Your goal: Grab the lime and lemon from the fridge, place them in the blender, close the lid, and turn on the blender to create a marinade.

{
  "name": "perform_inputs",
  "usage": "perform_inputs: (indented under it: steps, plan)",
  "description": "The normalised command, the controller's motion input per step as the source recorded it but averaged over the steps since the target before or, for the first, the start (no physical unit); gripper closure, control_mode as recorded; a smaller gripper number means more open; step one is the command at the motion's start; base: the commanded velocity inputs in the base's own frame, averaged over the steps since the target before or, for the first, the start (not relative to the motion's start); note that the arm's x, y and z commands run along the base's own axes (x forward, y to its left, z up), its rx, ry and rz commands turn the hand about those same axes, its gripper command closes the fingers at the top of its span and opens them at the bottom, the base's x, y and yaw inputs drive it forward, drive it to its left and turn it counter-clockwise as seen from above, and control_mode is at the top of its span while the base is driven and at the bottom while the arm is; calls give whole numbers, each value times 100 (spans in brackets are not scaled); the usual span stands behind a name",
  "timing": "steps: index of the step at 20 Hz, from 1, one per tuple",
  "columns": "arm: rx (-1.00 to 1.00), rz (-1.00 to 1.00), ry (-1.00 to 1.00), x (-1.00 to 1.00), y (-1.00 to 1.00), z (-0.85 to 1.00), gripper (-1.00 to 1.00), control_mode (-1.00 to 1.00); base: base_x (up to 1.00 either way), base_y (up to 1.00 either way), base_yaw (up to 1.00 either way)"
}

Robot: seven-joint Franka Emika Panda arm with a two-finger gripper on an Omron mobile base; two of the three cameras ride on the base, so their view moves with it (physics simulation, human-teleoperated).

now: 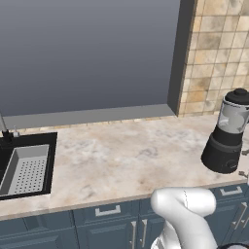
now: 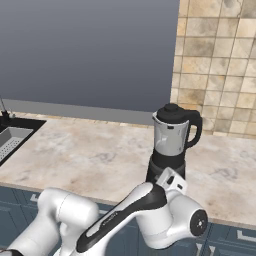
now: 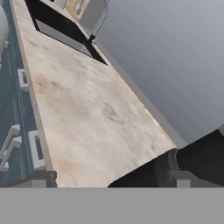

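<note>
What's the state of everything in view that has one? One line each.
blender: upright on the counter, jar seated on its base
lid: on the jar, closed
jar: looks empty, no fruit seen inside
sink: a grey perforated basket sits in it, nothing visible in the basket
cabinet drawers: shut
hand: open, holding nothing

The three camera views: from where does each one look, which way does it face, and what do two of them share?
Left base view: behind the arm on its left, facing forward and down at the beige marble counter; white arm at bottom right.
Right base view: behind on the right, facing the black blender with clear jar; white arm across the bottom.
Hand view: rolled, looking along the counter toward the black sink.
Shared: both base views show the blender, its black round lid on, and the sink.
</note>
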Motion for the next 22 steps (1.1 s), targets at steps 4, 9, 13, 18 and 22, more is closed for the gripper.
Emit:
perform_inputs:
  steps: [4,9,13,18,22]
  plan:
    - [0,0,0,9,-8,-2,-100,-100,0,0,0]
    - [0,0,0,10,-5,-6,-100,-100,0,0,0]
    - [0,0,0,10,-4,-6,-100,-100,0,0,0]
    - [0,0,0,11,0,-11,-100,-100,0,0,0]
    - [0,0,0,10,-1,-12,-100,-100,0,0,0]
